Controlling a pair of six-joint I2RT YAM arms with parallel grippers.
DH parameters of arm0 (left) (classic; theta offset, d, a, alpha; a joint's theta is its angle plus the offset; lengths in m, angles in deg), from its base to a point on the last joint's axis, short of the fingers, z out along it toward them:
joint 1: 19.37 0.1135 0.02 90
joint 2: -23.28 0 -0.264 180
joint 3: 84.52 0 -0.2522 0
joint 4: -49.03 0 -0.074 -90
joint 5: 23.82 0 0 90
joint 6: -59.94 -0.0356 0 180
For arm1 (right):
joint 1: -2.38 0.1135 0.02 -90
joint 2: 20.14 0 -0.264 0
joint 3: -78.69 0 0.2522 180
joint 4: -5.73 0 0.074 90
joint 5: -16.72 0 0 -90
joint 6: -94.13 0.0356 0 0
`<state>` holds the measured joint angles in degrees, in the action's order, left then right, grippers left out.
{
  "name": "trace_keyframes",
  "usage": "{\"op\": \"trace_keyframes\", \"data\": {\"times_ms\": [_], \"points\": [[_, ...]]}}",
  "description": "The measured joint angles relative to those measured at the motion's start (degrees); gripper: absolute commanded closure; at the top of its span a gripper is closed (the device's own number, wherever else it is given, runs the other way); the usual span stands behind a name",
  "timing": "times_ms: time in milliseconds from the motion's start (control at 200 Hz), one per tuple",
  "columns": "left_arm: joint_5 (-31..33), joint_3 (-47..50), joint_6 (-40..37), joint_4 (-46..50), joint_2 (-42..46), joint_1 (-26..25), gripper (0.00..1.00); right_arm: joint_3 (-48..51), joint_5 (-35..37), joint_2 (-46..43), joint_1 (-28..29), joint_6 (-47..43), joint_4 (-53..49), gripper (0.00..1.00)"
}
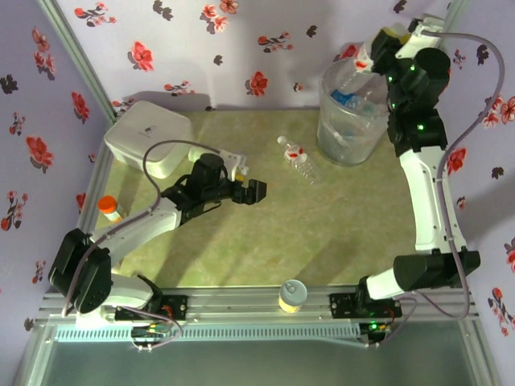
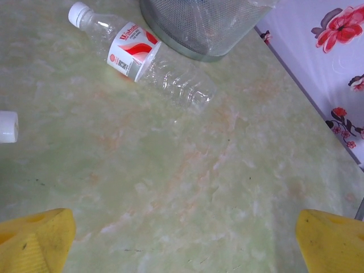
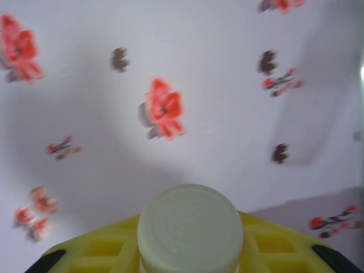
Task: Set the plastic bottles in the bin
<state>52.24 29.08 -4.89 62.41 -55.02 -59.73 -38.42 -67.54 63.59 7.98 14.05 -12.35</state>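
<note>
A clear plastic bottle [image 1: 298, 158] with a red label and white cap lies on its side on the green table, just left of the bin [image 1: 334, 138]. In the left wrist view this bottle [image 2: 153, 60] lies ahead, with the bin's wall [image 2: 199, 34] behind it. My left gripper [image 1: 249, 190] hovers open over the table to the bottle's left, nothing between its yellow fingers [image 2: 34, 242]. My right gripper [image 1: 375, 53] is raised above the bin's far rim, shut on a red-labelled bottle [image 1: 360, 58] whose white cap [image 3: 190, 224] sits between the fingers. Other bottles [image 1: 348, 100] lie inside the bin.
A white rounded square box [image 1: 149, 137] stands at the back left. An orange-capped bottle [image 1: 110, 208] stands at the left edge, and a short yellow can [image 1: 292, 295] at the near edge. Floral walls close in the back and both sides.
</note>
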Motion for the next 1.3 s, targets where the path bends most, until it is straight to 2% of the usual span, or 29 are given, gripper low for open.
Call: {"op": "trace_keyframes", "data": {"times_ms": [120,275,450,780,1125,1300], "points": [[0.0,0.1,0.0,0.0,0.0,0.0,0.00,1.3,3.0,1.9,-0.7,-3.4,2.5,0.81],[0.0,0.3,0.1,0.0,0.0,0.0,0.00,4.4,3.1,5.1,-0.7,-5.9,3.4,0.80],[0.2,0.3,0.2,0.0,0.0,0.1,0.00,7.2,2.1,7.3,-0.7,-5.5,2.8,0.80],[0.9,1.3,0.2,0.5,0.2,0.7,0.00,9.3,-0.1,4.8,-1.9,-2.6,-0.3,0.81],[0.9,1.3,0.7,0.1,-0.9,0.8,0.00,-0.7,-1.0,5.5,-4.8,-2.0,-15.8,0.81],[0.9,1.3,1.3,0.0,-1.5,0.8,0.00,-2.9,-4.7,8.3,-6.2,-0.3,-17.6,0.81]]}}
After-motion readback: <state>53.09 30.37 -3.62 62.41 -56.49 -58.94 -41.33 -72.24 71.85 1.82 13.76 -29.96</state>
